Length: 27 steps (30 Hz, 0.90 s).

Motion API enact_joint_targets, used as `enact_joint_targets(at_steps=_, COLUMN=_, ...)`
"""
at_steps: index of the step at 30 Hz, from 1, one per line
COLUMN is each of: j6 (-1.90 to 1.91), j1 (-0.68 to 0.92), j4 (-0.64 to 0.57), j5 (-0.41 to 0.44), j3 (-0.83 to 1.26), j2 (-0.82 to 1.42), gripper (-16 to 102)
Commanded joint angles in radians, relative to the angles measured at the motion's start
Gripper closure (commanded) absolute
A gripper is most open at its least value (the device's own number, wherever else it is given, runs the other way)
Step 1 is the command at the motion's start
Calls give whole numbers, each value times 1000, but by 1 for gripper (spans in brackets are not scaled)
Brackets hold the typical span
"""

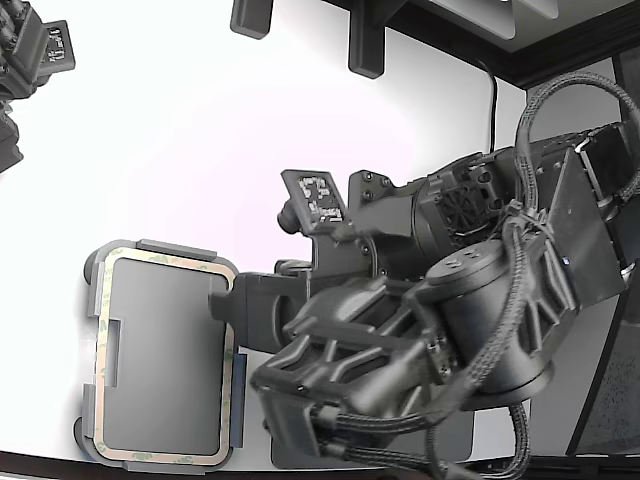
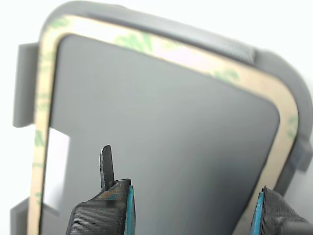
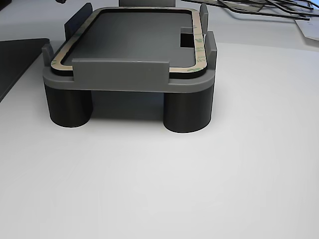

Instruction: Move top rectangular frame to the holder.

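Frame [image 1: 232, 340] already sits in the holder [image 1: 150, 247] — lying flat inside the raised tabs, on the white tabletop [image 1: 180, 130] at the exterior view's lower left. End effector [image 2: 193, 210] hovers over the holder's dark middle, jaws spread wide, holding nothing.

Judgement: placement looks done, only pulling away is left. Risks — a fingertip [image 2: 106, 166] dragging low could snag the thin frame's edge and lift it out of the tabs; in the other view the frame's near corner looks tight to the tab [image 3: 119, 69], so a nudge could ride it up crooked. Arm bumping the holder would shift the whole stand.

Robot lab: white bench [image 1: 200, 130], fixture [image 3: 129, 79].
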Motion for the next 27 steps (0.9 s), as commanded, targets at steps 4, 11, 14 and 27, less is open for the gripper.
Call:
enact_joint_targets(at_steps=4, j6=-726, j1=-107, j4=-204, j5=127, j3=230, j2=305, gripper=-14)
enact_joint_targets(at_steps=11, j6=-1335, j1=-310, j4=-414, j5=-17, j3=623, j2=735, gripper=-14)
enact_joint_targets(at_steps=14, j6=-1503, j1=-423, j4=-525, j5=-132, j3=795, j2=900, gripper=-14)
enact_joint_targets(at_steps=27, j6=-1738, j1=-601, j4=-626, j5=-296, j3=1244, j2=1364, gripper=-14)
